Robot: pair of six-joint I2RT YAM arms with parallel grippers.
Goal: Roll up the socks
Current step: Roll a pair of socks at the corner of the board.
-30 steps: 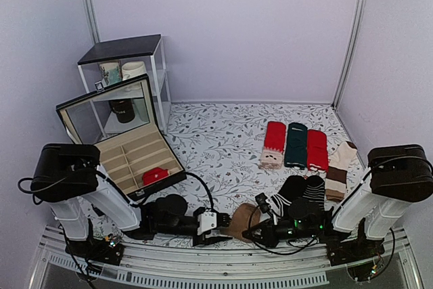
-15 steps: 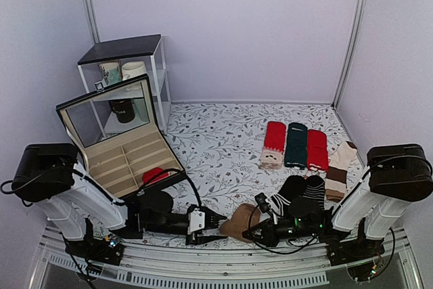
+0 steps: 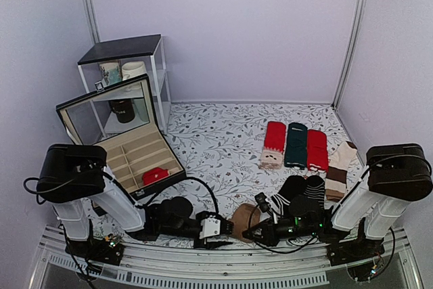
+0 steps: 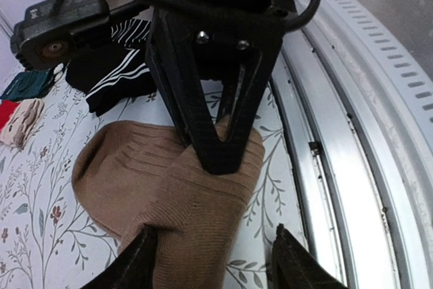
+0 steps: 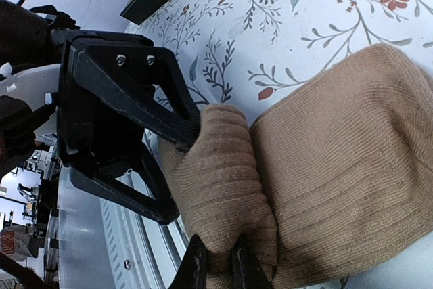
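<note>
At the near edge of the table (image 3: pixel 223 140), the right gripper (image 5: pixel 218 265) is pinched tight on a fold of the brown socks (image 5: pixel 338 153). Facing it, the left gripper (image 4: pixel 214 252) stands jaws apart, straddling the rolled end — both arms equally near. The unrolled part spreads away from the rail (image 4: pixel 338 133), toward mid-table.

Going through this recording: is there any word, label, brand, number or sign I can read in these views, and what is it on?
No text can be read in any view.
Print on the patterned mug in the shelf unit: too small to read.
Small tag above the box lid: too small to read.
Red-and-white patch in the lower left corner of the right wrist view: blurred.
</note>
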